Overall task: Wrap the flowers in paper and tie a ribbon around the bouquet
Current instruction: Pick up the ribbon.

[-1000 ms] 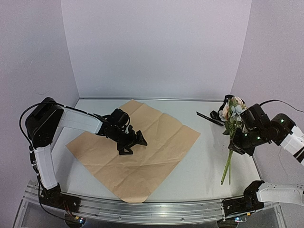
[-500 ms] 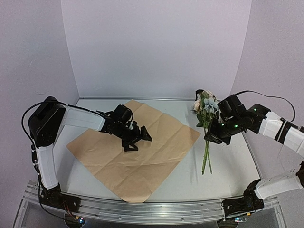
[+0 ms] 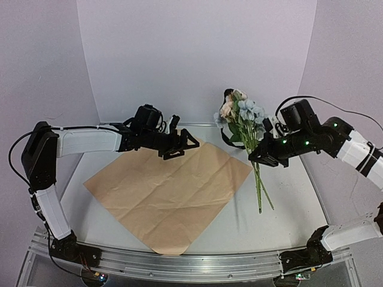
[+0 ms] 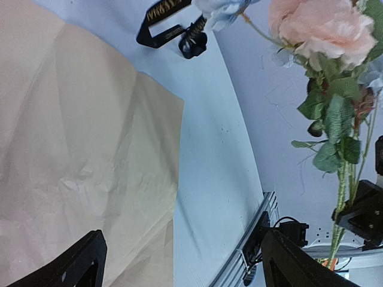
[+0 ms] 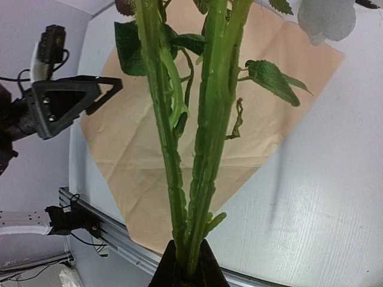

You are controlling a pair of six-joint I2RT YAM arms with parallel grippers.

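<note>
Flowers point(image 3: 242, 113) are clamped in your right gripper point(image 3: 258, 156), its jaws closed on the green stems partway down. The blooms are up and the stem ends hang above the table point(image 3: 287, 209), just off the right corner of the paper point(image 3: 167, 197). A loop of the black ribbon point(image 4: 164, 15) shows right beside the blooms, and you cannot tell whether it is caught on them. Your left gripper point(image 3: 181, 146) hovers with jaws wide apart and empty over the paper's far edge; the sheet lies flat, tan side up
</note>
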